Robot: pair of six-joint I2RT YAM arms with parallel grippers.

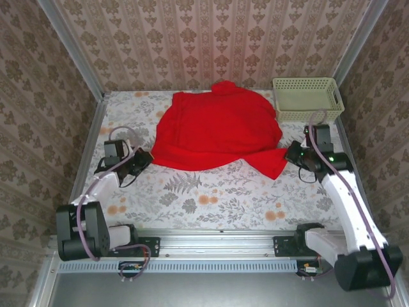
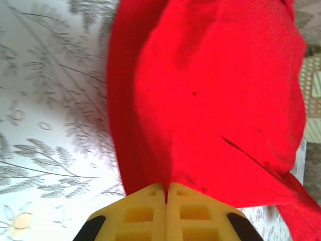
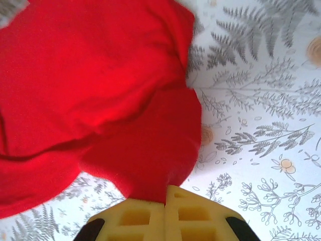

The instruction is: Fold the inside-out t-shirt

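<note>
Top view: the inside-out t-shirt (image 1: 217,131) lies spread on the far half of the fern-patterned table (image 1: 211,204), its right edge just beside the pale green basket (image 1: 305,114). The left gripper (image 1: 146,158) meets the shirt's near-left edge. The right gripper (image 1: 289,153) meets its near-right corner, where a flap points toward the near edge.

Left wrist view: the left gripper (image 2: 166,188) has its yellow fingers (image 2: 138,213) pressed together, with the t-shirt (image 2: 215,100) pinched at their tips and spreading ahead.

Right wrist view: the right gripper (image 3: 165,193) is likewise closed, pinching a fold of the t-shirt (image 3: 100,80), which extends ahead and leftward.
</note>
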